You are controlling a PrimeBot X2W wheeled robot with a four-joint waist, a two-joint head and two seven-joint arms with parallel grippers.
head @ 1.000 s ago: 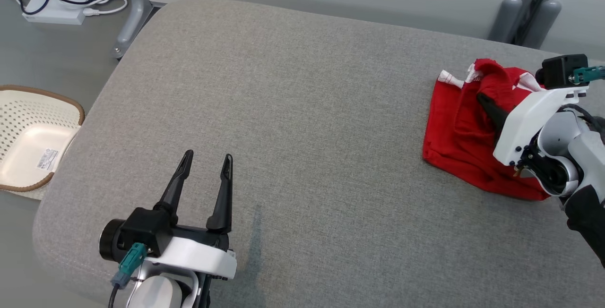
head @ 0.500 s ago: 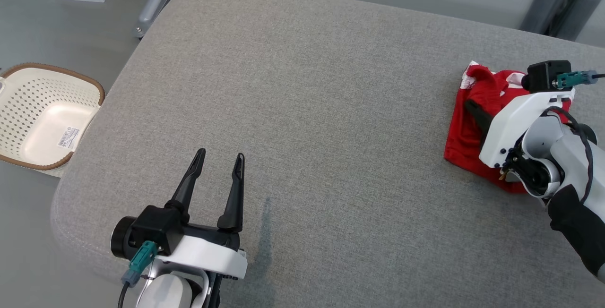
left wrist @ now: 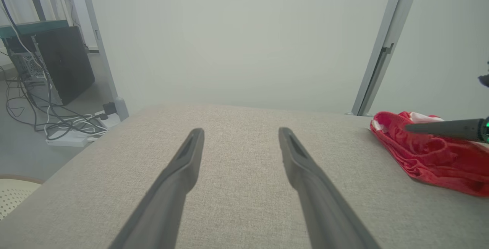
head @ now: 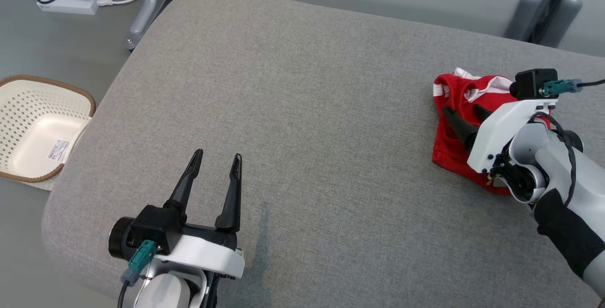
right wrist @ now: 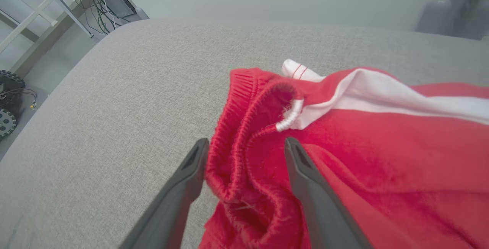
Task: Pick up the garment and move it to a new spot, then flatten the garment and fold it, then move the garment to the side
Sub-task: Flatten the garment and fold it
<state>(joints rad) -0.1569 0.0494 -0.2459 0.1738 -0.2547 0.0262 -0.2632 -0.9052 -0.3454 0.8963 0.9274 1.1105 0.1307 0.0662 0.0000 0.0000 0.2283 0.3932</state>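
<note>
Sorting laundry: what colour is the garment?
The garment is red with white trim, clearest in right wrist view.

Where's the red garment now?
In the head view the red garment lies bunched on the right side of the grey cushion, the open right end effector straddling its ribbed edge.

Pale basket [head: 24, 106] beside grey cushion [head: 307, 109]

A wide padded bench [head: 302, 109] in grey woven fabric, with rounded corners, filled most of the space. Behind it rose a plain pale wall [left wrist: 237, 39], evenly lit. On the grey floor [head: 56, 53] to the left sat a cream perforated basket [head: 28, 105] with a brown rim. Farther back lay a white power strip [head: 66, 4] among tangled cables, beside a grey metal leg [head: 142, 10]. A dark computer case [left wrist: 65, 62] stood by the wall
</note>
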